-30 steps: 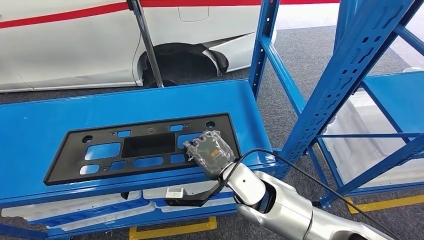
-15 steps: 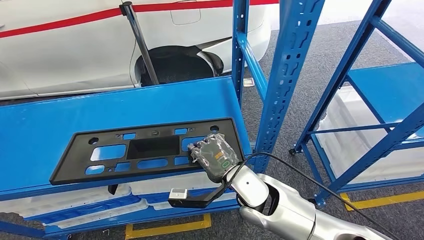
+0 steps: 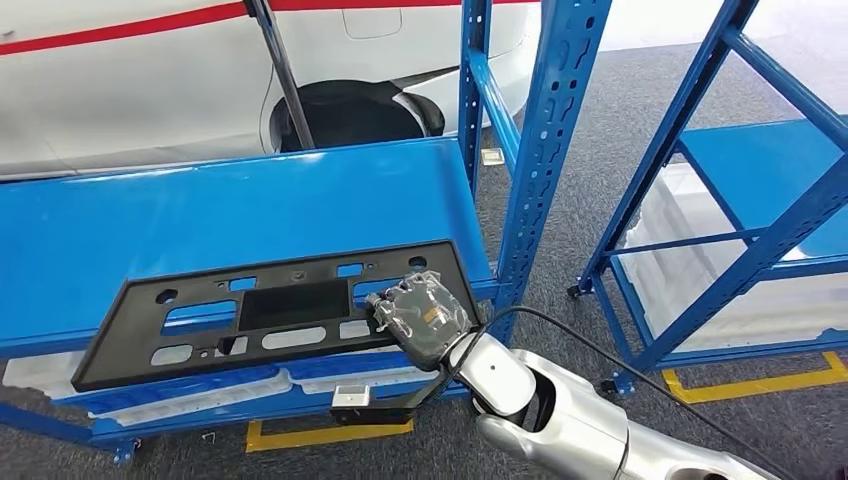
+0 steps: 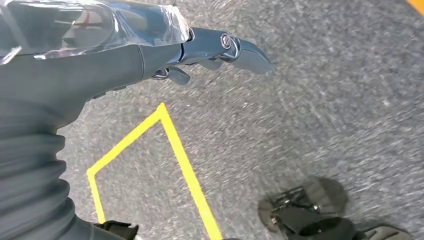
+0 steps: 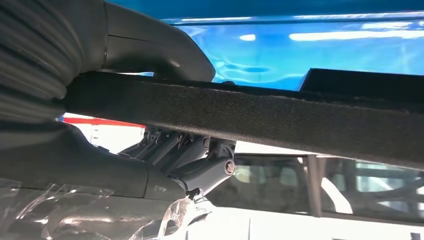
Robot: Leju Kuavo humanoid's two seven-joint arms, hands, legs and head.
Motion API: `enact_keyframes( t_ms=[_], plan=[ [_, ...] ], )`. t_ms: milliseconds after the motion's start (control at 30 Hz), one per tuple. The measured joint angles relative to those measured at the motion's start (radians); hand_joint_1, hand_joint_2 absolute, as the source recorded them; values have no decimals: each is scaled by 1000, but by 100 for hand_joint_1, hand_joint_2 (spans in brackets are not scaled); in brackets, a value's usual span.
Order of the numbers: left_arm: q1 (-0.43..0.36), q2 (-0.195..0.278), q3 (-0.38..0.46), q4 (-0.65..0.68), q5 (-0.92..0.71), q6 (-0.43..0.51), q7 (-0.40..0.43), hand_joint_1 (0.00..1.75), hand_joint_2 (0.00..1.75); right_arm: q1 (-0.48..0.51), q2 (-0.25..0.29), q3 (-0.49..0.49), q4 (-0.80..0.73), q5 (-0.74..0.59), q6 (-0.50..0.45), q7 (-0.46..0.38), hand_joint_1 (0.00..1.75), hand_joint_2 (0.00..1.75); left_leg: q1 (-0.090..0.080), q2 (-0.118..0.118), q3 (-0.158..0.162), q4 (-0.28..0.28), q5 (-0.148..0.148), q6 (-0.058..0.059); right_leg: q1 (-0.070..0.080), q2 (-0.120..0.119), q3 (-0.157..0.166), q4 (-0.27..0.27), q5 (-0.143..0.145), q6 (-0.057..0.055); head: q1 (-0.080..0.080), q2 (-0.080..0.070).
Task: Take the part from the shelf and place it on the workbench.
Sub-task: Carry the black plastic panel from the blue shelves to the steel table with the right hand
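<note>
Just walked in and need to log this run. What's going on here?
The right robot hand grips one end of a flat black plastic part with rectangular cutouts, thumb on one face and fingers on the other, as the right wrist view shows. The part's near edge overhangs the front of the blue shelf. The left robot hand hangs over grey floor, holding nothing. A white car stands behind the shelf.

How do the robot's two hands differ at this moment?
The right hand grips the end of the black plastic panel over the blue shelf; the left hand holds nothing. The right hand's thumb and fingers clamp the panel's edge from both sides; the left hand's fingers stretch out above the grey floor. Both wear clear plastic wrap.
</note>
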Motion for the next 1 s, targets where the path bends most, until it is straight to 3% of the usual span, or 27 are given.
enact_keyframes(
  t_ms=[67,100,133,167,200,267,333,433,500,567,600,633,667,700,733,800,833,933,967,1000],
  plan=[
    [2,-1,0,0,-2,0,0,0,175,2,-2,0,0,-1,-1,0,175,175,7,1,-18,-4,20,-8,-6,-1,-33,115,-87,12,1,0],
    [3,-1,0,0,-2,0,0,0,175,4,-3,0,0,-1,-1,1,175,175,11,2,-28,-3,27,-13,-10,-1,-43,169,-109,19,1,0],
    [3,-1,0,0,-3,0,0,0,175,6,-4,0,0,-1,-1,1,175,175,15,3,-38,-1,34,-18,-15,-1,-42,200,-110,26,1,0],
    [3,-1,0,0,-3,0,0,0,175,8,-5,0,0,-1,-1,1,175,175,20,4,-49,2,41,-24,-19,-2,-24,196,-92,33,1,0],
    [1,-1,0,0,-3,0,0,0,175,9,-7,0,0,-1,-1,1,175,175,25,5,-60,8,46,-30,-24,-3,14,152,-63,41,1,0],
    [-1,1,0,0,-2,1,0,0,175,9,-7,0,-1,-1,-2,1,175,175,31,6,-82,28,51,-42,-32,-5,110,15,-36,53,2,0],
    [-1,3,-1,0,-2,2,0,0,175,9,-7,0,-2,-1,-3,1,175,175,28,5,-96,45,55,-54,-33,-4,153,-56,-44,44,2,0],
    [4,5,-1,1,-3,3,0,0,175,9,-8,-1,-2,0,-5,1,175,175,31,4,-111,57,60,-68,-31,-2,134,-53,-36,9,1,0],
    [6,6,-1,1,-4,3,0,0,175,7,-8,-1,-3,2,-6,0,175,175,35,3,-137,114,3,-78,-32,-3,114,-54,-19,-10,0,0],
    [6,6,-1,1,-4,3,0,0,175,7,-8,-1,-3,4,-6,-1,175,175,35,2,-178,246,-94,-86,-28,-3,91,-53,0,-20,-2,0],
    [6,6,-1,1,-4,3,0,0,175,7,-8,-1,-3,5,-6,-1,175,175,35,2,-193,311,-127,-87,-25,-2,79,-53,8,-22,-2,0],
    [6,6,-1,1,-4,3,0,0,175,7,-8,-1,-3,5,-6,-1,175,175,34,1,-197,351,-139,-86,-22,-2,67,-52,17,-24,-2,0],
    [6,6,-1,1,-4,2,0,0,175,7,-8,-1,-3,5,-6,-1,175,175,33,1,-182,353,-130,-82,-19,-2,57,-52,25,-24,-2,0],
    [6,6,-1,1,-4,2,0,0,175,7,-8,-1,-3,5,-6,-1,175,175,30,1,-149,315,-106,-74,-16,-2,48,-52,33,-25,-2,0],
    [5,6,-1,1,-4,2,0,0,175,5,-8,-1,-3,6,-6,-1,175,175,25,-1,-98,244,-81,-63,-14,-1,40,-52,41,-25,-2,0],
    [1,9,-2,1,-6,2,0,0,175,2,-7,-1,-3,8,-6,-2,175,175,14,-4,-4,95,-60,-41,-13,-1,29,-54,56,-20,-1,0],
    [0,9,-2,1,-8,2,0,0,175,1,-7,-1,-3,8,-6,-3,175,175,8,-6,21,51,-59,-35,-15,-2,27,-56,64,-15,-1,0],
    [0,7,-2,1,-10,2,1,0,175,0,-6,-1,-4,6,-6,-4,175,175,2,-4,21,22,-37,-28,-21,-3,24,-65,83,4,-2,0],
    [-1,6,-2,1,-11,2,1,0,175,-1,-6,-1,-4,5,-6,-4,175,175,5,-3,17,13,-23,-24,-20,-3,18,-57,69,8,-1,0],
    [-2,6,-3,1,-11,1,1,0,175,-1,-7,-1,-3,4,-6,-4,175,175,9,-1,11,4,-7,-20,-19,-3,8,-32,38,12,-1,0]
  ],
)
